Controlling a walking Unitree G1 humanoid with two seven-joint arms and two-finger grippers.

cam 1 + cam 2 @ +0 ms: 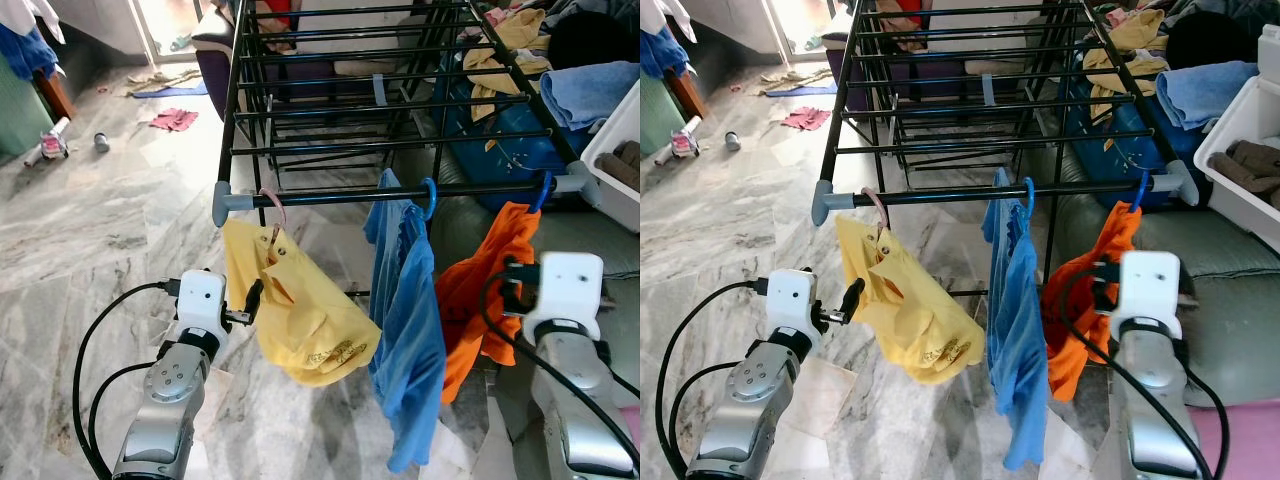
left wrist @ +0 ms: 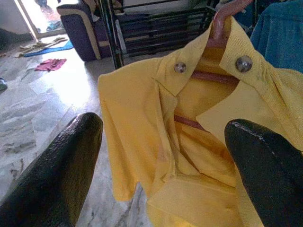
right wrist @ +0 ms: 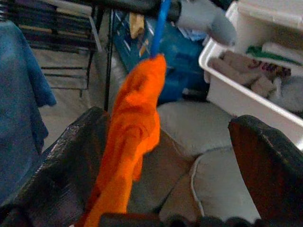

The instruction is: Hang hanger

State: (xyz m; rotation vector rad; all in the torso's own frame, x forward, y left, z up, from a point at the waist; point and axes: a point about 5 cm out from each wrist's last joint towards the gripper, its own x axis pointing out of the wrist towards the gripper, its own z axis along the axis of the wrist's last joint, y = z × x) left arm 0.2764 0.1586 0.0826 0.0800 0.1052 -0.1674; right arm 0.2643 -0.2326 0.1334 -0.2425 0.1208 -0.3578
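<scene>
A yellow shirt [image 1: 300,320] hangs on a pink hanger [image 1: 270,200] whose hook sits over the front rail [image 1: 330,197] of a black drying rack, near its left end. My left gripper [image 1: 250,298] is open just left of the shirt. In the left wrist view its fingers [image 2: 61,165] spread wide before the collar and hold nothing. Mid-rail hangs a blue shirt [image 1: 405,320] on a blue hanger. An orange garment [image 1: 480,300] hangs on another blue hanger towards the right end. My right gripper [image 3: 168,120] is open just in front of the orange garment.
A white bin [image 1: 615,170] of clothes stands at the right, over a grey cushion [image 1: 1220,300]. Laundry and a blue towel [image 1: 590,90] lie beside the rack, to its right. A pink cloth [image 1: 175,120] and a small bottle [image 1: 100,142] lie on the marble floor at the left.
</scene>
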